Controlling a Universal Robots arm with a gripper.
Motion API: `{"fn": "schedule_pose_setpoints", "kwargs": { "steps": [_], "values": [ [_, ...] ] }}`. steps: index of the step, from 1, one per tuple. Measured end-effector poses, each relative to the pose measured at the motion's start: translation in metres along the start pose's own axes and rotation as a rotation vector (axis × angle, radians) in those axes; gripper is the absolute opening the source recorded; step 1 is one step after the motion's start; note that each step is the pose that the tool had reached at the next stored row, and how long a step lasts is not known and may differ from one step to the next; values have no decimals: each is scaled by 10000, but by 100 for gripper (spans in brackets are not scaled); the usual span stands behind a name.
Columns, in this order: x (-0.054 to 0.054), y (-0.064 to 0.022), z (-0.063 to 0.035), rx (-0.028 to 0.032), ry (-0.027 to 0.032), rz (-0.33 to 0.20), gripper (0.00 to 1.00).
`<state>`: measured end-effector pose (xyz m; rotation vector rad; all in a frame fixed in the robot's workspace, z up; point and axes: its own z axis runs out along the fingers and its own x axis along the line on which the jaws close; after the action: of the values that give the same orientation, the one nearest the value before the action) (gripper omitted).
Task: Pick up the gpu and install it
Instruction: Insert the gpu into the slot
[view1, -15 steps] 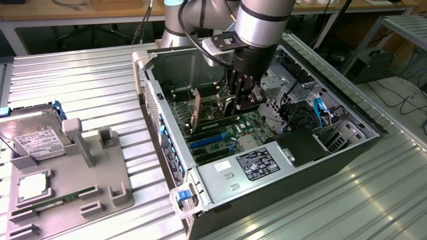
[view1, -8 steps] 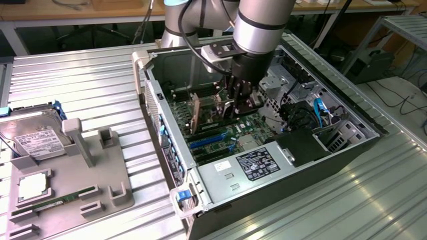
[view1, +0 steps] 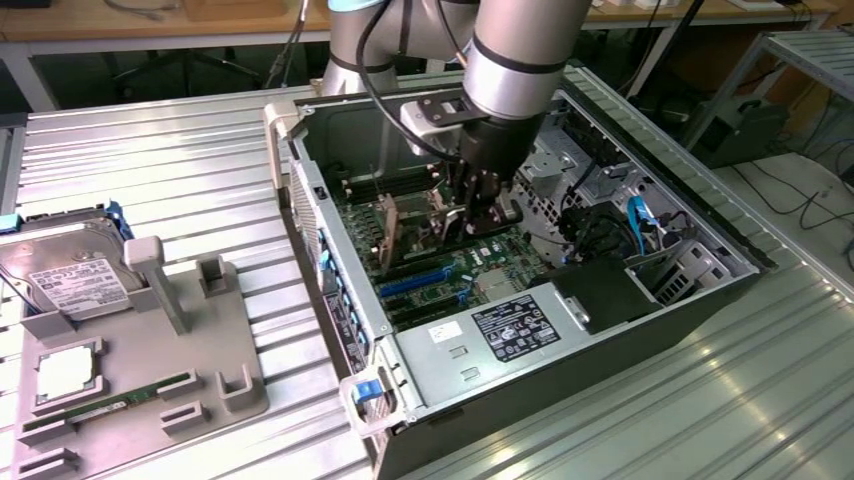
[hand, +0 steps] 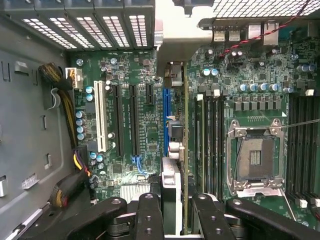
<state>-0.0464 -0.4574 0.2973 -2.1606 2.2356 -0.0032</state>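
My gripper (view1: 478, 212) is down inside the open computer case (view1: 310, 200), over the motherboard (view1: 441, 265). It is shut on the gpu (hand: 176, 150), which the wrist view shows edge-on between the two black fingers (hand: 150, 215). The card's green board edge runs alongside the blue expansion slot (hand: 166, 107). Its silver end bracket (hand: 172, 37) reaches toward the case's rear slot openings. Whether the card is seated in the slot I cannot tell. In the exterior view, the gpu (view1: 458, 236) hangs just below the fingers, close to the board.
A white slot (hand: 101, 117), black slots, memory sockets (hand: 212, 140) and an open CPU socket (hand: 255, 157) flank the card. The power supply (view1: 514, 330) and cables (view1: 607, 235) crowd the case. A grey tray (view1: 220, 375) outside holds a hard drive (view1: 74, 285) and a memory stick (view1: 114, 405).
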Motion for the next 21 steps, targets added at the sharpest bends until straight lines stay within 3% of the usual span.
{"fn": "schedule_pose_setpoints", "kwargs": {
  "steps": [8,14,18,21],
  "values": [
    [-1,24,91,0,56,123,28],
    [0,120,110,0,60,136,28],
    [-13,180,131,148,50,132,28],
    [-13,214,153,151,52,133,28]
  ]
}}
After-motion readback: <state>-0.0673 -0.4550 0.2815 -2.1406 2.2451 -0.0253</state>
